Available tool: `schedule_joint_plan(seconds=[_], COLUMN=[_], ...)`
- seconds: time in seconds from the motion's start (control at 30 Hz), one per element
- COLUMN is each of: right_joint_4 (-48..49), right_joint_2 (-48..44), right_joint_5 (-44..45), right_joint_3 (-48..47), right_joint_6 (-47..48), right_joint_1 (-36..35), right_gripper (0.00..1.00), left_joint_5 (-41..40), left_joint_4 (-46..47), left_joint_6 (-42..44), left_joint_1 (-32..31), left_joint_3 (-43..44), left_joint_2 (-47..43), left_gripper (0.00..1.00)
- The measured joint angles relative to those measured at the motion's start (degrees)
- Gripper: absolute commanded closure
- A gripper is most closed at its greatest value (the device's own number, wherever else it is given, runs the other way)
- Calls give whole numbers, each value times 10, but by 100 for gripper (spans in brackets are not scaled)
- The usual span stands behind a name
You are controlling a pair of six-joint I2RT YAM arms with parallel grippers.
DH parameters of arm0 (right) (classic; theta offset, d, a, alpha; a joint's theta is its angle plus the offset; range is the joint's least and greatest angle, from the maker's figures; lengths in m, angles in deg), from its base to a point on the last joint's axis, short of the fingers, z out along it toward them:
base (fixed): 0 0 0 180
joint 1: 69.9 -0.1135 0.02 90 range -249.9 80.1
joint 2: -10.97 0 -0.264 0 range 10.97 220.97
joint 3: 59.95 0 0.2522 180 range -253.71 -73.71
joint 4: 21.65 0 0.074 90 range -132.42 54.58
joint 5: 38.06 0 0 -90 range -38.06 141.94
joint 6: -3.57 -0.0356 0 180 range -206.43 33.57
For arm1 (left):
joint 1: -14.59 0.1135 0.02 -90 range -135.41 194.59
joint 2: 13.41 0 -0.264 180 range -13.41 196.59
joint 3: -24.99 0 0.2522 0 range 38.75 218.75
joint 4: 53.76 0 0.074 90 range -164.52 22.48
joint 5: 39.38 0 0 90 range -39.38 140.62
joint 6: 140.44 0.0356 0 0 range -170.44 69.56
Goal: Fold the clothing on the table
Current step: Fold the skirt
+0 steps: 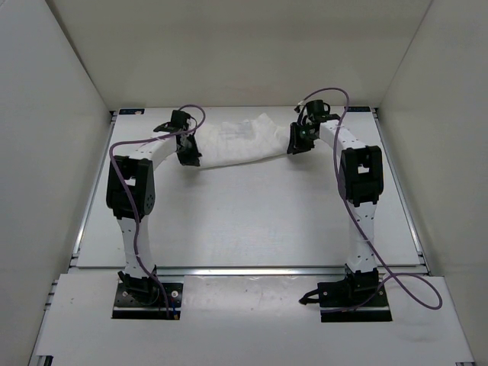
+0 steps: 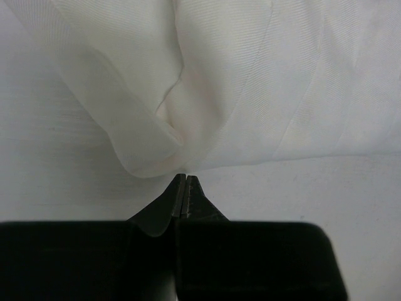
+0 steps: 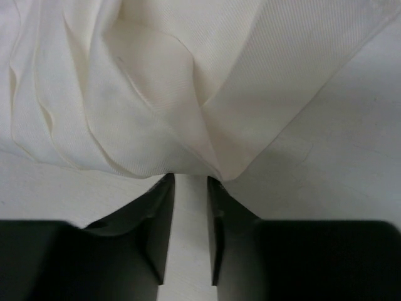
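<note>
A flat matte white rectangular worktop (image 1: pixel 252 221) with aluminium rails along its edges is closed in by plain white walls (image 1: pixel 229 46) on the left, right and far sides. The only open room is the broad bare middle and near area. One piece of thin, soft, wrinkled white fabric clothing (image 1: pixel 240 141) lies across the far part of the worktop, near the far wall, stretched between the two grippers. There are two white and black arms, each trailing one purple cable (image 1: pixel 412 286). The left gripper (image 2: pixel 186 179) is at the clothing's left end with its fingers pressed together, their tips just at the edge of the sheer cloth. The right gripper (image 3: pixel 190 182) is at the right end with its fingers slightly spread. Bare worktop shows in the gap between them, and the cloth's edge lies just beyond the tips. From above, both ends of the clothing are hidden under the grippers, and white on white blurs its outline. Each wrist view cuts the clothing off at the frame.
</note>
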Motion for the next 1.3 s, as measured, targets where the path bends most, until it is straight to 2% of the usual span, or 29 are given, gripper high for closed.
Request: schedule_joint_plan(seconds=[0.03, 0.07, 0.1, 0.13, 0.17, 0.2, 0.23, 0.3, 0.57, 0.9, 1.0, 1.03, 1.23, 1.3], right_joint_4=[-6, -10, -14, -17, -21, -25, -26, -28, -15, 1, -1, 0, -1, 0], right_joint_2=[0, 0, -1, -2, -5, -9, -15, -29, -46, 18, 40, 45, 54, 54], right_joint_5=[3, 5, 7, 10, 13, 15, 16, 19, 2, -3, -5, -7, -18, -18], right_joint_3=[0, 0, 0, 0, 1, 2, 3, 3, -52, -78, -81, -81, -81, -80], right_joint_6=[2, 3, 5, 7, 10, 14, 16, 22, 31, 32, 31, 31, 31, 30], right_joint_1=[0, 0, 0, 0, 0, 0, 0, 0, 6, 4, 4, 5, 4, 3], right_gripper=[65, 62, 53, 43, 40, 34, 32, 31, 29, 31, 41, 44, 84, 90], left_joint_5=[2, 5, 9, 11, 12, 12, 11, 9, 9, 27, 31, 33, 49, 53], left_joint_4=[0, 0, 1, 3, 6, 12, 14, 22, 69, 113, 124, 127, 129, 124], left_joint_6=[2, 4, 9, 12, 14, 16, 18, 22, 31, 24, 22, 21, 12, 12], left_joint_1=[0, 0, 1, 1, 1, 1, 1, 2, 13, 15, 13, 12, 11, 10], left_joint_3=[0, 0, -1, -4, -9, -17, -26, -41, -47, -57, -57, -57, -36, -29], left_joint_2=[0, 0, -1, -3, -7, -14, -24, -47, -80, -49, -47, -44, -3, 13], left_gripper=[90, 73, 62, 44, 33, 28, 19, 15, 27, 41, 46, 52, 87, 95])
